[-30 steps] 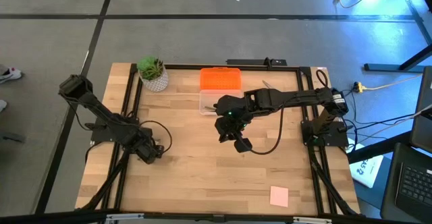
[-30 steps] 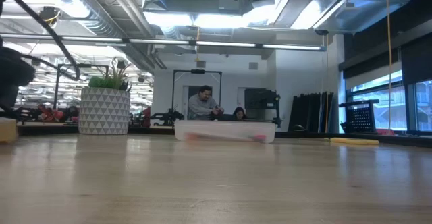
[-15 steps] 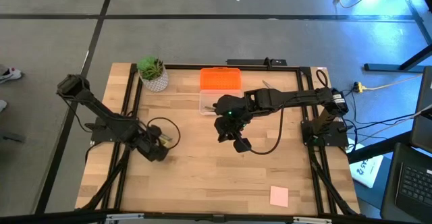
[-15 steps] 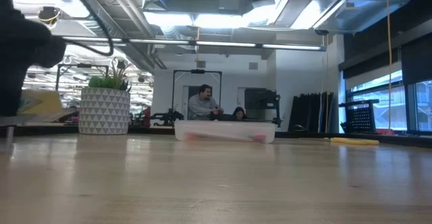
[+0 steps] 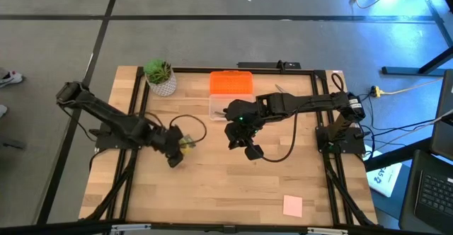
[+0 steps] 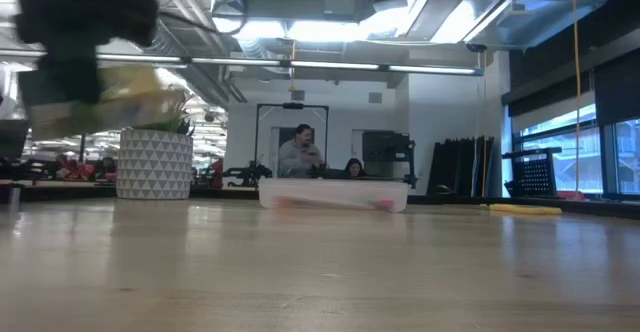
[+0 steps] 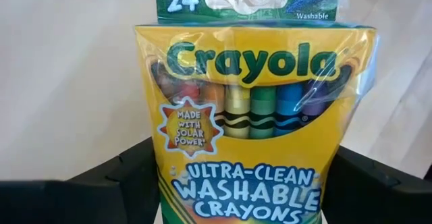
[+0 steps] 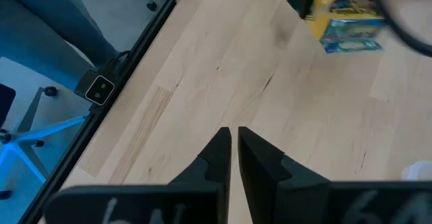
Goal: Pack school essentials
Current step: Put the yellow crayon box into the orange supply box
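Left fingers: left gripper clamps the green-yellow cardboard crayon box, lifted clear for carrying toward the clear case with orange lid.
Right fingers: right gripper nearly closed, empty, waiting mid-table.

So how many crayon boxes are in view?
1: the crayon box is gripped by the left gripper, above the table's left-centre. Others may be hidden in the clear case.

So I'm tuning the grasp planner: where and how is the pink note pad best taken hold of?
The pink note pad lies flat on the table, near its front right corner, nothing beside it. Probably best to come straight down from above and pinch two opposite edges, since its flat pose offers no raised part. The right gripper, fingers nearly shut, is nearer; the left gripper holds the crayon box.
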Controlling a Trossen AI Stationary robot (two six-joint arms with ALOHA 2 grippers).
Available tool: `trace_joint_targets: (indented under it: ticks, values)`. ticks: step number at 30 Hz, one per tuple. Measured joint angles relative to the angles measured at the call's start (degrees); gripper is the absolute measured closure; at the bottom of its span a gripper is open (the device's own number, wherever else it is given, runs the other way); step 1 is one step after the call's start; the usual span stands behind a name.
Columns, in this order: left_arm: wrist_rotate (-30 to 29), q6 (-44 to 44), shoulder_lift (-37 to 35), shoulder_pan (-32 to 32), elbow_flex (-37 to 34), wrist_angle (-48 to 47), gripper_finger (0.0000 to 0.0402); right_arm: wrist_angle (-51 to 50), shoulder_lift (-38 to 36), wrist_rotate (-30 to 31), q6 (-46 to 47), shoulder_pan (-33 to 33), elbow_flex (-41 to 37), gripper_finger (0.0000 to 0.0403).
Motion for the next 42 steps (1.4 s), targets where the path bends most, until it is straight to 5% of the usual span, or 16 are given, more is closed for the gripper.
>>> trace_joint_targets:
  ticks: [17,35,42]
  values:
    - [1.4,35.1,1.6,22.0,8.8,1.5,0.0098,2.1,0.0,2.5,-0.2,-0.6,0.0,0.0372]
    - [1.6,61.7,14.5,35.3,9.3,28.7,0.0098,-2.0,-8.1,39.0,15.2,-2.5,0.0,0.0372]
    - [2.6,66.7,20.5,38.3,9.3,33.5,0.0098,-3.4,-9.2,40.0,15.1,-2.5,0.0,0.0372]
